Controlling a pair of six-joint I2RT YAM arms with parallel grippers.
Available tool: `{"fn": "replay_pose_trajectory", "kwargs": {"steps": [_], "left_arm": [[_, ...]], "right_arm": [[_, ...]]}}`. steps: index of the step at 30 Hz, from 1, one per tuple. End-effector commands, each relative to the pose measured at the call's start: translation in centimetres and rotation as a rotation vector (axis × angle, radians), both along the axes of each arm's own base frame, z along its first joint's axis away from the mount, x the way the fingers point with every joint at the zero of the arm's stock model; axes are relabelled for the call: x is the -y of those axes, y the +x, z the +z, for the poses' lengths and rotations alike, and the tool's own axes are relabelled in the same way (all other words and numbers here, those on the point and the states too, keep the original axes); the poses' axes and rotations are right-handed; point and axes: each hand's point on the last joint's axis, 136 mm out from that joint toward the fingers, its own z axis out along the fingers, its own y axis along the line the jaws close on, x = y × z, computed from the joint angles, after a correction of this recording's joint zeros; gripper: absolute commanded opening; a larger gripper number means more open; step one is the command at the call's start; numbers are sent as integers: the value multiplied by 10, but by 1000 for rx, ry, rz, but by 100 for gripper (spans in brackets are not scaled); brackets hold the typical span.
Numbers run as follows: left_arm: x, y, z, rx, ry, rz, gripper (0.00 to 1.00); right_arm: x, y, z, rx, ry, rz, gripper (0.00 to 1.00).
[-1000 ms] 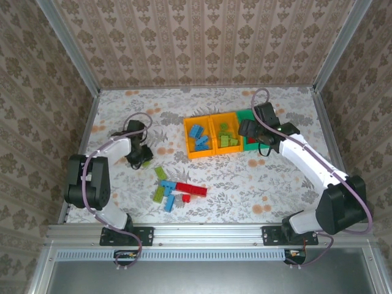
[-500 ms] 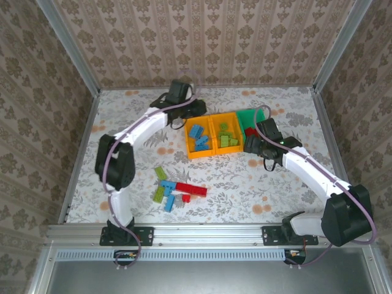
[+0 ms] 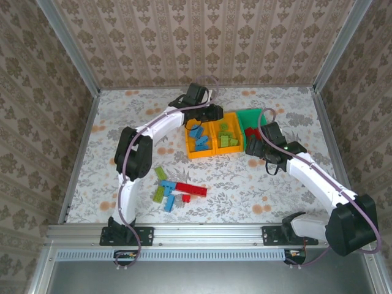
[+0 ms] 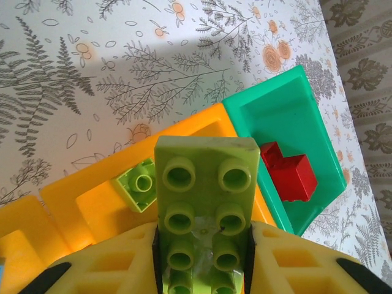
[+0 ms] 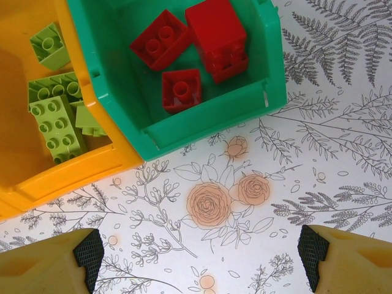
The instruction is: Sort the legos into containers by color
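floral table (image 3: pixel 110 119): containers (image 3: pixel 202 155), loose legos (image 3: pixel 184 188) (near edge)

Red legos (image 5: pixel 202 46) in green container (image 5: pixel 214 116), lime legos (image 5: pixel 55 116) in orange container (image 5: pixel 67 171), gripper (image 5: pixel 199 263) spread wide

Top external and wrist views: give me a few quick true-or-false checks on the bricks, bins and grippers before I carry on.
1. The left gripper grips a lime green brick. True.
2. The green bin holds blue bricks. False: it holds red bricks.
3. The right gripper is shut on a red brick. False: it is open and empty, over the table beside the green bin.
4. The long red brick lies loose on the table. True.
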Motion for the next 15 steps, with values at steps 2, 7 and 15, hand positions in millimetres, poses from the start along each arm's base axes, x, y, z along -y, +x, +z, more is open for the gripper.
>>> {"fn": "replay_pose_trajectory", "kwargs": {"steps": [2, 7, 15], "left_arm": [[3, -9, -14, -84, 9, -11, 38], [1, -11, -13, -81, 11, 1, 58], [-15, -10, 21, 45, -22, 58, 100]], "right_arm": [[3, -7, -2, -12, 2, -17, 86], [-15, -5, 1, 11, 41, 94, 86], [-84, -18, 3, 133, -53, 563, 87]]}}
